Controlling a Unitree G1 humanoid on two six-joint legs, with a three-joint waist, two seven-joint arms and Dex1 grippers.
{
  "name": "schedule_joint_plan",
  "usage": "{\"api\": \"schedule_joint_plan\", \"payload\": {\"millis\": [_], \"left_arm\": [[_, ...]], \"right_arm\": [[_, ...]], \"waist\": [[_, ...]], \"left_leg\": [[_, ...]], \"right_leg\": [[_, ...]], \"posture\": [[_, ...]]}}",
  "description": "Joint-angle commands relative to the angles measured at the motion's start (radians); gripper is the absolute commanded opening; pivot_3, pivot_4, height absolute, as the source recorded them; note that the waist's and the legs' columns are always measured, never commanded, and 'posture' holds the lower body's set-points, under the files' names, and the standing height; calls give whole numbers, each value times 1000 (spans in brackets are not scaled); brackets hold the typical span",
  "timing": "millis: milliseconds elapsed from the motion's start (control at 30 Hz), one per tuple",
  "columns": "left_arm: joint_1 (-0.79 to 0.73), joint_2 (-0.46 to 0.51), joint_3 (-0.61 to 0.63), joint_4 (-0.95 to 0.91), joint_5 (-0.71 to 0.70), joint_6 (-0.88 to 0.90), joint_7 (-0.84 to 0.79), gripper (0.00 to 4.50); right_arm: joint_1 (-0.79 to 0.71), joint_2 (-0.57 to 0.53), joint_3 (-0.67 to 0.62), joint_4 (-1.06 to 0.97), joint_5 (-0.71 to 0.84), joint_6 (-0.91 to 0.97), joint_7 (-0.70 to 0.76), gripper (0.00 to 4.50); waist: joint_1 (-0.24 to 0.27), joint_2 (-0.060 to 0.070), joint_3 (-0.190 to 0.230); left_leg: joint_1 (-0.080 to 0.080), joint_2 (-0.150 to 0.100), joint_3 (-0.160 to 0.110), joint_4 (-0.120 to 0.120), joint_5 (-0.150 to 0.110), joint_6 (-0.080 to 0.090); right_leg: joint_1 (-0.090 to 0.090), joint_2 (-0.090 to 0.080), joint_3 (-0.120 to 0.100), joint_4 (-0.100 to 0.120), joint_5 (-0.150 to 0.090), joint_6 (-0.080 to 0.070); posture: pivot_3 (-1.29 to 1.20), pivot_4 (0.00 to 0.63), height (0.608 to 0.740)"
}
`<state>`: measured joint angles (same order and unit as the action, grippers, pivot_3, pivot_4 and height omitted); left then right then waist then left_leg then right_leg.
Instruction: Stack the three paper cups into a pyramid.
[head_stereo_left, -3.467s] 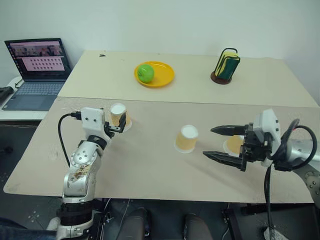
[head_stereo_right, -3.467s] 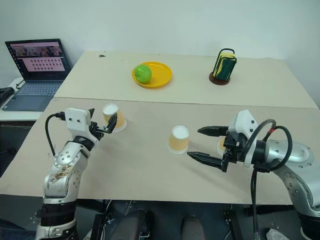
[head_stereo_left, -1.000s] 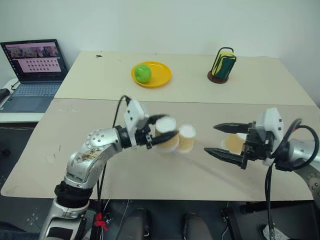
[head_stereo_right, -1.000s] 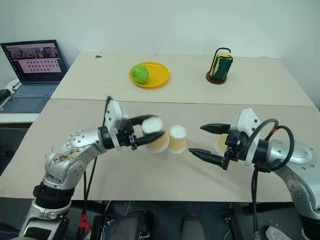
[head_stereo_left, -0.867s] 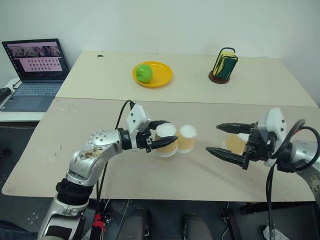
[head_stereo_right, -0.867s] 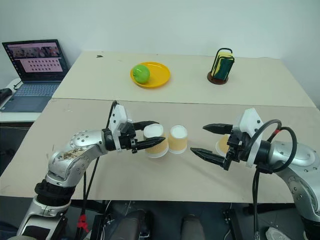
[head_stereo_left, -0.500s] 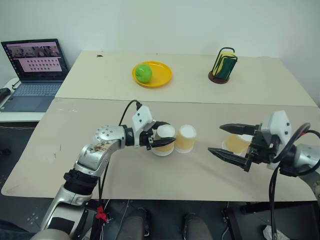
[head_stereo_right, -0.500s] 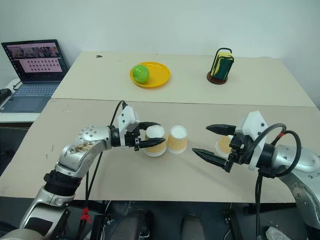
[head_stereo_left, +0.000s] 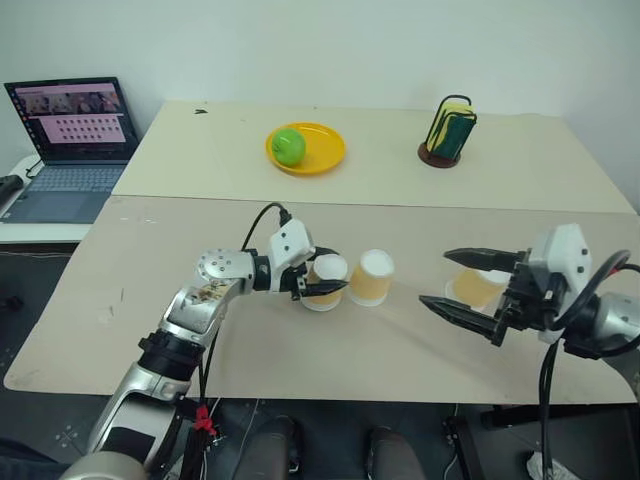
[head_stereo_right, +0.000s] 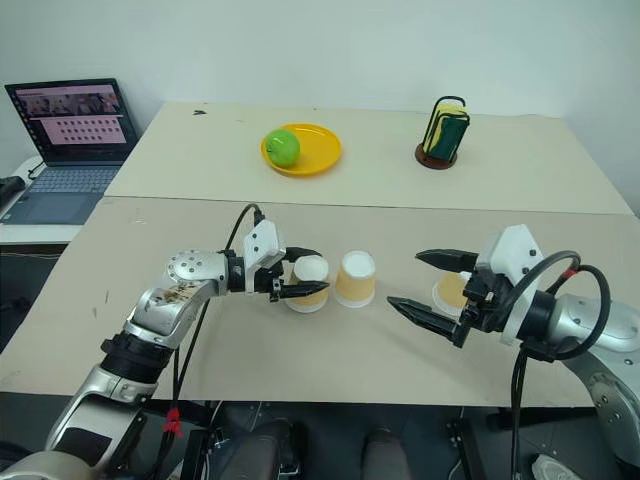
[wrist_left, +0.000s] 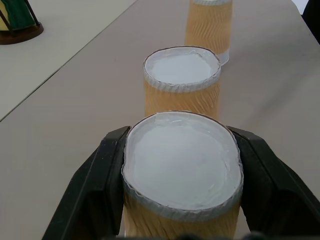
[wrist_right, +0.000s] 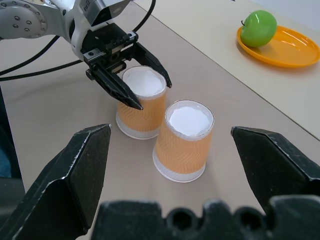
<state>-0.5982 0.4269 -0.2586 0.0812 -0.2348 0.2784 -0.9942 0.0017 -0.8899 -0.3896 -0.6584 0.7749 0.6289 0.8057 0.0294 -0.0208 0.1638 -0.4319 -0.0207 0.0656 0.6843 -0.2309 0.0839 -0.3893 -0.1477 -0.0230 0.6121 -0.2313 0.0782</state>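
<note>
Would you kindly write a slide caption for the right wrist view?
Left gripper clasps one upturned paper cup beside a second cup; open right gripper waits.

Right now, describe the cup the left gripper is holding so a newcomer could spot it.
On the near tan table, find the row of upside-down orange paper cups. It is the leftmost cup, beside the middle cup, and the only one clamped between the left gripper fingers.

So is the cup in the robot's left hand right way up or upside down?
Upside down. The cup in the left gripper shows its closed white base on top, wide rim down.
</note>
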Motion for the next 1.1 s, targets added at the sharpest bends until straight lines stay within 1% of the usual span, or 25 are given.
{"api": "schedule_joint_plan", "payload": {"millis": [33, 400, 700, 767, 800, 833, 867, 900, 1100], "left_arm": [[-27, -23, -6, 36, 23, -32, 2, 2506], [-48, -45, -8, 104, 45, -77, -7, 2506], [-54, -68, 0, 131, 61, -75, 12, 2506], [-56, -69, 2, 135, 65, -76, 16, 3472], [-56, -69, 1, 136, 67, -77, 17, 3582], [-57, -69, 2, 136, 68, -76, 17, 3917], [-56, -70, 3, 135, 67, -76, 15, 4389], [-56, -72, 5, 135, 69, -77, 14, 4478], [-46, -68, 19, 109, 57, -62, 2, 4478]], "right_arm": [[0, -1, -51, -30, 26, -11, -5, 4500], [18, -1, -65, -39, 29, -14, -13, 4500], [22, -1, -67, -42, 29, -15, -17, 4500], [22, -1, -67, -42, 30, -15, -18, 4500], [22, -1, -67, -42, 30, -16, -18, 4500], [22, 0, -68, -42, 30, -16, -17, 4500], [23, -1, -68, -42, 30, -16, -16, 4500], [22, -1, -68, -42, 30, -17, -16, 4500], [17, -3, -65, -34, 30, -18, -10, 4500]], "waist": [[3, 0, 0], [9, 0, 0], [10, 0, 0], [10, 0, 0], [9, 0, 0], [8, 0, 0], [8, 0, 0], [8, 0, 0], [8, 0, 0]], "left_leg": [[0, 0, 0, 0, 0, 0], [0, 0, 0, 0, 0, 0], [0, 0, 0, 0, 0, 0], [0, 0, 0, 1, 0, 0], [0, 0, 0, 1, 0, 0], [0, 0, 0, 1, 0, 0], [0, 0, 0, 1, 0, 0], [0, 0, 0, 1, 0, 1], [0, 0, 0, 1, 0, 1]], "right_leg": [[0, 0, 0, 0, 0, 0], [0, 0, 0, 0, 0, 0], [0, 0, 0, 0, 0, 0], [1, 0, 0, 0, 0, 0], [1, 0, 0, 0, 0, 0], [1, 0, 0, 0, 0, 0], [0, 0, 0, 0, 0, 0], [0, 0, 0, 0, 0, 0], [0, 0, 0, 0, 0, 0]], "posture": [[0, 150, 726], [0, 150, 726], [0, 150, 726], [0, 150, 726], [0, 150, 726], [0, 150, 726], [0, 150, 726], [0, 150, 726], [0, 150, 726]]}}
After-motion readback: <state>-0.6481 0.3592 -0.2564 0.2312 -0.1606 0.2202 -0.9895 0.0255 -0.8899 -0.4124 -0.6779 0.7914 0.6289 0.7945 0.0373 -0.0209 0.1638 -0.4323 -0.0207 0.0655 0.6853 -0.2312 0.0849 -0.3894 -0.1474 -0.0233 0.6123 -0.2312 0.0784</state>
